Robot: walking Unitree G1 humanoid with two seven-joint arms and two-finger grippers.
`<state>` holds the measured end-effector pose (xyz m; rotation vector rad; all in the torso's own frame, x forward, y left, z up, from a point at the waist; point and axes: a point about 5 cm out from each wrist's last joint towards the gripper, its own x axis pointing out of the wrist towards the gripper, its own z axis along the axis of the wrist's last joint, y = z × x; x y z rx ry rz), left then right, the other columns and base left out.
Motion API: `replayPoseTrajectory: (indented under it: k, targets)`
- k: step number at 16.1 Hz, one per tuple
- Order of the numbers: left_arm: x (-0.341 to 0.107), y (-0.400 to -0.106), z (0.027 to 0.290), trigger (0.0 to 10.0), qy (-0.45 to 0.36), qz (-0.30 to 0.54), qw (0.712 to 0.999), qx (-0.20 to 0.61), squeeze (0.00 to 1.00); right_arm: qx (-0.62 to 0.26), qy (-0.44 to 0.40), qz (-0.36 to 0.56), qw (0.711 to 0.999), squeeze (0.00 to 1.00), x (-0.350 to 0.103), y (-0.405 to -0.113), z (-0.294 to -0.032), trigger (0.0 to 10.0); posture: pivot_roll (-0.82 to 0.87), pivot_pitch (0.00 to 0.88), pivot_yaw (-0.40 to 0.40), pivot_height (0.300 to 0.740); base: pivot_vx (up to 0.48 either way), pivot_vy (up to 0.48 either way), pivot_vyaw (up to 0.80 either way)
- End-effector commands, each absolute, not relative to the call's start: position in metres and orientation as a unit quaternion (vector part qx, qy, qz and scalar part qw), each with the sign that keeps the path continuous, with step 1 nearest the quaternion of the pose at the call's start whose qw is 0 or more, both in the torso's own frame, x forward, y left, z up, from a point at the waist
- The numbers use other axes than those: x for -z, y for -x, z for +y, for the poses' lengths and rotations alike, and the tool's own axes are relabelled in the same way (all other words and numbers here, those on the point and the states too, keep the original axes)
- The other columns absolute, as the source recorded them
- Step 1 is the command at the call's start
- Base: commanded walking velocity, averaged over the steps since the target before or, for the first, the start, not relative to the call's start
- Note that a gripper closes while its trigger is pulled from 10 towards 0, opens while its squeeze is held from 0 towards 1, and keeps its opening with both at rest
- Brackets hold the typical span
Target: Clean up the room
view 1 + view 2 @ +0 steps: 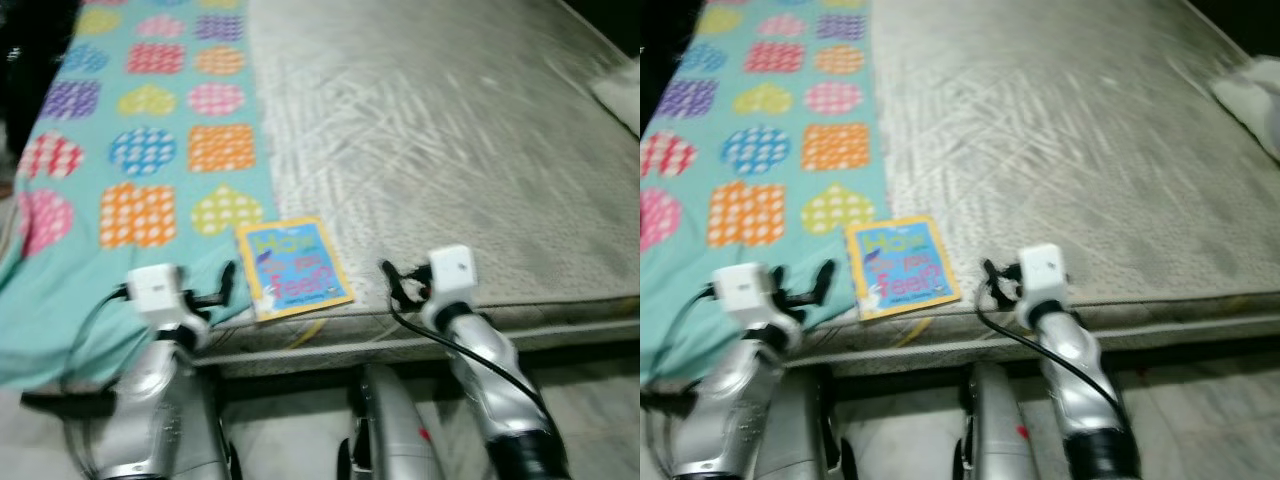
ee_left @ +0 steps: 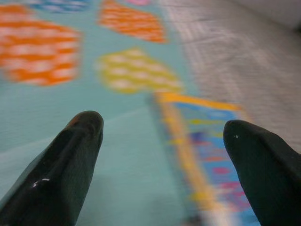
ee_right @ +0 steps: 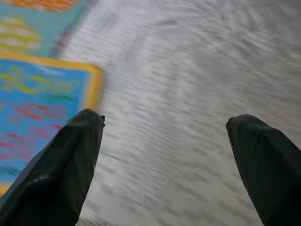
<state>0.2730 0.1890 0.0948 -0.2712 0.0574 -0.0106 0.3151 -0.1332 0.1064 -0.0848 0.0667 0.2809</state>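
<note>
A thin picture book [image 1: 293, 268] with a blue cover and a yellow border lies flat near the front edge of the bed, half on the teal blanket's edge. My left gripper [image 1: 226, 285] hovers just left of the book, open, nothing between its fingers [image 2: 77, 155]. My right gripper [image 1: 392, 280] hovers just right of the book over the bare mattress, also open and holding nothing. The book [image 2: 207, 141] is blurred in the left wrist view and its corner [image 3: 42, 108] lies beside my right gripper's fingers [image 3: 70, 160].
A teal blanket [image 1: 150, 150] with coloured hearts, circles and squares covers the bed's left part. The grey mattress [image 1: 450, 140] stretches to the right, with a pale pillow [image 1: 620, 85] at the far right corner. Light floor [image 1: 300, 440] lies below the bed edge.
</note>
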Motion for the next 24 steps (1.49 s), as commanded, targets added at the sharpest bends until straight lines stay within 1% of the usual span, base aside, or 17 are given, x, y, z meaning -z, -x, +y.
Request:
replayPoseTrajectory:
  k: [1, 3, 5, 8, 12, 15, 16, 18, 22, 24]
  targets:
    - [-0.089, -0.271, 0.185, 10.0, 0.138, 0.042, 0.989, 0.007, 0.00, -0.133, 0.042, 0.050, 0.989, 0.00, -0.097, -0.310, -0.140, 10.0, -0.11, 0.200, -0.071, 0.484, 0.000, 0.000, 0.00]
    - [-0.087, -0.271, 0.187, 10.0, 0.139, 0.048, 0.989, -0.006, 0.00, -0.132, 0.042, 0.050, 0.989, 0.00, -0.097, -0.310, -0.141, 10.0, -0.11, 0.201, -0.070, 0.484, 0.000, 0.000, 0.00]
    - [-0.082, -0.272, 0.192, 10.0, 0.167, 0.067, 0.984, -0.017, 0.00, -0.130, 0.042, 0.049, 0.989, 0.00, -0.098, -0.309, -0.142, 10.0, -0.12, 0.203, -0.071, 0.484, 0.000, 0.000, 0.00]
    - [-0.087, -0.283, 0.187, 10.0, 0.172, 0.074, 0.982, 0.027, 0.00, -0.124, 0.041, 0.043, 0.990, 0.00, -0.101, -0.308, -0.145, 10.0, -0.13, 0.208, -0.073, 0.484, 0.000, 0.000, 0.00]
    - [-0.099, -0.289, 0.181, 10.0, 0.175, 0.062, 0.982, 0.046, 0.00, -0.122, 0.040, 0.047, 0.991, 0.00, -0.099, -0.306, -0.146, 10.0, -0.13, 0.209, -0.068, 0.484, 0.000, 0.000, 0.00]
    - [-0.094, -0.294, 0.189, 10.0, 0.201, 0.080, 0.976, 0.037, 0.00, -0.121, 0.038, 0.047, 0.991, 0.00, -0.099, -0.306, -0.145, 10.0, -0.13, 0.211, -0.068, 0.484, 0.000, 0.000, 0.00]
    - [-0.092, -0.299, 0.192, 10.0, 0.194, 0.089, 0.976, 0.049, 0.00, -0.120, 0.038, 0.046, 0.991, 0.00, -0.100, -0.306, -0.145, 10.0, -0.14, 0.212, -0.070, 0.484, 0.000, 0.000, 0.00]
    - [-0.094, -0.310, 0.195, 10.0, 0.213, 0.090, 0.972, 0.050, 0.00, -0.119, 0.038, 0.045, 0.991, 0.00, -0.100, -0.306, -0.145, 10.0, -0.15, 0.213, -0.071, 0.484, 0.000, 0.000, 0.00]
    - [-0.097, -0.321, 0.186, 10.0, 0.251, 0.101, 0.959, 0.087, 0.00, -0.116, 0.039, 0.044, 0.992, 0.00, -0.101, -0.305, -0.146, 10.0, -0.16, 0.217, -0.067, 0.484, 0.000, 0.000, 0.00]
    - [-0.099, -0.326, 0.173, 10.0, 0.270, 0.108, 0.949, 0.123, 0.00, -0.114, 0.039, 0.044, 0.992, 0.00, -0.101, -0.306, -0.146, 10.0, -0.16, 0.216, -0.067, 0.484, 0.000, 0.000, 0.00]
